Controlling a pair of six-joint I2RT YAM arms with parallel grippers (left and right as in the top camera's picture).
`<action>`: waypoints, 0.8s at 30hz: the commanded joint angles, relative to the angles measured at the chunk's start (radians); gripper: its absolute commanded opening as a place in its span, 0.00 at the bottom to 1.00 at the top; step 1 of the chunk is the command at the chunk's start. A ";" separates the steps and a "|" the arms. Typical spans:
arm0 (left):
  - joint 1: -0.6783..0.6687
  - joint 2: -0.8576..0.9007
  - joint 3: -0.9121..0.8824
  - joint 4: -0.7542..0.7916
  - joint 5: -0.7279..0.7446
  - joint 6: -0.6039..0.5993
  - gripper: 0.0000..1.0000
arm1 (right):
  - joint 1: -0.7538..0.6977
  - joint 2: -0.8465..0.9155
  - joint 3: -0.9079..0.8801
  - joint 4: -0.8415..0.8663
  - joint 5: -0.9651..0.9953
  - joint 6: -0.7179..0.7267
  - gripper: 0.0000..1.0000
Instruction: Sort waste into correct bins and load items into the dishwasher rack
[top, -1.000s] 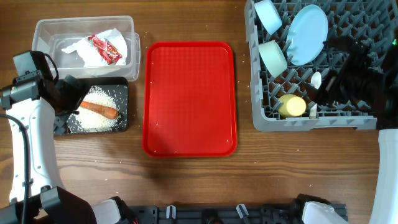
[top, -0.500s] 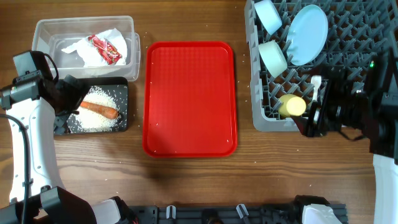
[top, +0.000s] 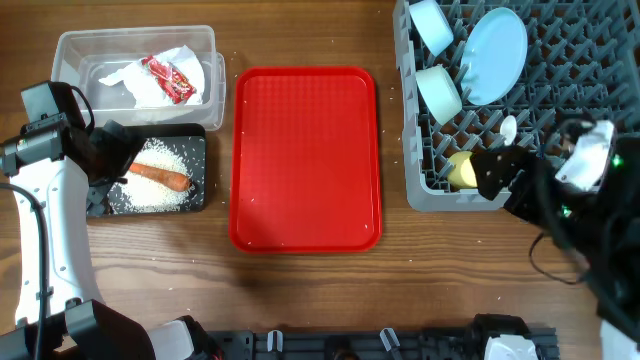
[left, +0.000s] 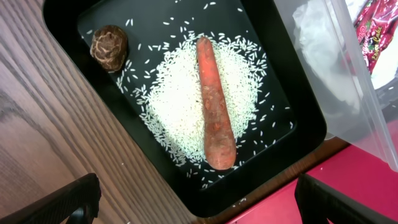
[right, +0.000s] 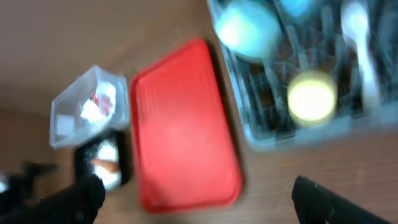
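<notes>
**Rack** (top: 411, 150), right: plate (top: 495, 55), white bowl (top: 432, 25), teal bowl (top: 438, 92), cup (top: 462, 170) and spoon (top: 508, 128) loaded. **Tub** (top: 70, 45): wrapper (top: 170, 78), napkin (top: 125, 76). **Black tray** (left: 298, 134): rice (left: 180, 106), carrot (left: 213, 112), lump (left: 109, 45). **Left gripper** (left: 196, 186): jaws spread wide, empty, above black tray. **Right gripper** (right: 196, 193): equally wide, empty, at rack's front edge.

Carrot (left: 214, 115) on rice (left: 174, 106), blk tray (left: 305, 130)

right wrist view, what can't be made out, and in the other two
Right wrist: motion blur smears everything; white plastic spoon has no clear outline.
Overhead: right arm covers part of the small yellow cup.
Left wrist: frame edge cuts off the red printed snack wrapper.
</notes>
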 joint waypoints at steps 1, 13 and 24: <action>0.005 0.005 0.008 0.001 0.003 -0.003 1.00 | 0.005 -0.104 -0.169 0.228 -0.012 -0.381 1.00; 0.005 0.005 0.008 0.001 0.003 -0.003 1.00 | 0.005 -0.579 -0.997 1.043 -0.111 -0.618 1.00; 0.005 0.005 0.008 0.001 0.003 -0.003 1.00 | 0.058 -0.875 -1.258 1.094 0.084 -0.501 1.00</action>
